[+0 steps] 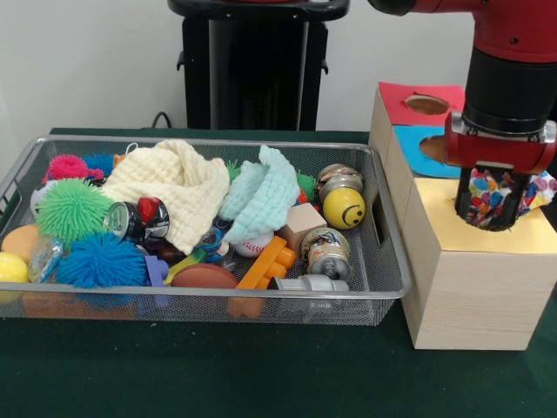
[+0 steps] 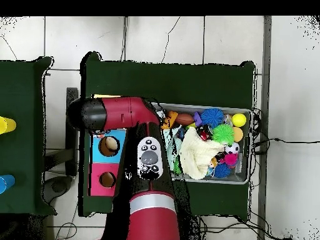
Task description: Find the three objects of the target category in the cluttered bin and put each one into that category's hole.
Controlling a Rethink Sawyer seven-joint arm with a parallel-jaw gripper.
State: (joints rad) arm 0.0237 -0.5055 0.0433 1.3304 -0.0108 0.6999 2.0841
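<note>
My gripper point(image 1: 490, 222) is open around a confetti-patterned cloth scrap point(image 1: 486, 193) at the hole in the yellow top of the nearest wooden box point(image 1: 452, 231). A corner of the scrap sticks out on the right. The yellow box's hole is hidden under the gripper. The silver wire-mesh bin point(image 1: 387, 283) lies left of the boxes, full of toys. It also shows in the overhead view point(image 2: 247, 179), where my arm point(image 2: 147, 156) hides the gripper. No braided rope ball shows.
The blue box point(image 1: 418, 139) and the red box point(image 1: 409, 94) stand behind the yellow one, holes open. In the bin lie a cream waffle cloth point(image 1: 174, 187), a mint-green waffle cloth point(image 1: 261, 196), a yellow smiley ball point(image 1: 344, 207), spiky balls point(image 1: 74, 211), cans point(image 1: 326, 248) and an orange brick point(image 1: 265, 266).
</note>
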